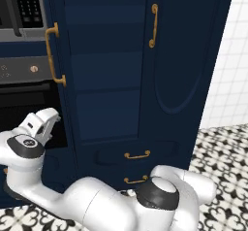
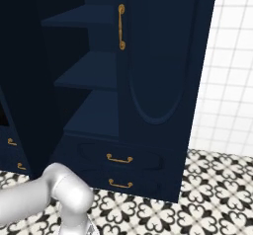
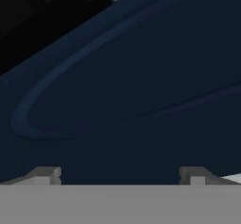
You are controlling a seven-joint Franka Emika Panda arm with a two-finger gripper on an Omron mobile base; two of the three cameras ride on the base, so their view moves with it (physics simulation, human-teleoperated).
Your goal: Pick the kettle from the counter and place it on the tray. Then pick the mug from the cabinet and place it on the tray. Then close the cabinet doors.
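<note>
Hand view looks close onto a smooth navy panel of one of the cabinet doors, with a curved raised moulding sweeping across it. The tool shows as two small light grey fingertips standing far apart at the bottom, jaws wide, nothing between them.

From the left base view, the cabinet is a tall navy block with a matt painted face. Its left door stands swung out and is seen edge-on, with a long vertical brass bar handle on it. The right door lies flat against the front, bearing an arched panel outline and its own brass handle. Below are two drawers with small curved brass pulls.

In the right base view the inner shelves are plain flat navy boards, stepped one above another; what shows of them is bare, though the upper interior is too dark to judge. A black oven with a grey control strip stands left of the cabinet. The floor is tiled in a black-and-white floral pattern, and the wall is white square tile.
</note>
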